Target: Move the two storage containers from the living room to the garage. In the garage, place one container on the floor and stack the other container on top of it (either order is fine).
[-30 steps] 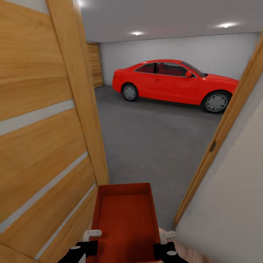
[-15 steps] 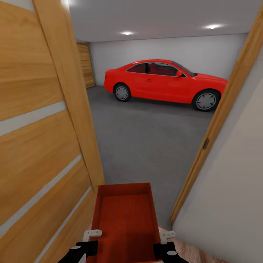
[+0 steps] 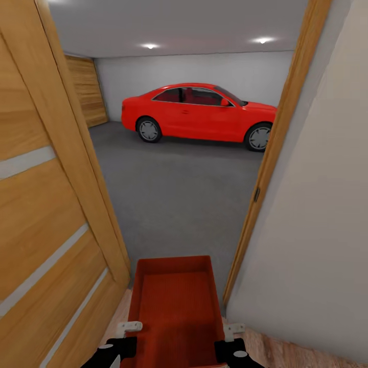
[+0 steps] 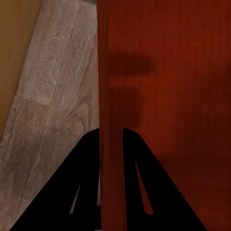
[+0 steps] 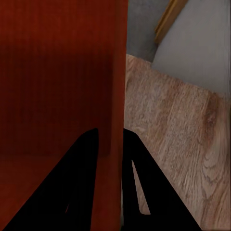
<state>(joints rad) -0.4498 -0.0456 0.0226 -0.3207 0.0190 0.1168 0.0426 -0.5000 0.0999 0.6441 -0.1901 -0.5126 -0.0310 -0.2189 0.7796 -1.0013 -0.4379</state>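
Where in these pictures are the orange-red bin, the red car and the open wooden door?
Orange-red rectangular storage bin (image 3: 174, 306): head view, on its inner bottom.
Shiny red car (image 3: 199, 115): head view, on its side door.
Open light wooden door (image 3: 46, 214): head view, on its plank face.

2 black grippers (image 3: 118, 341) (image 3: 232, 341) with white brackets, black fingers (image 4: 86, 187)

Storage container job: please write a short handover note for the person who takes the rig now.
Left gripper: shut on the storage container's left wall.
Right gripper: shut on its right wall.
Container is held in front of the trunk, over the wood plank floor, at the doorway between the open door and the door frame.
Ahead: garage floor with a red car.
Left: enter, set it down, stack the other container, which I cannot locate.
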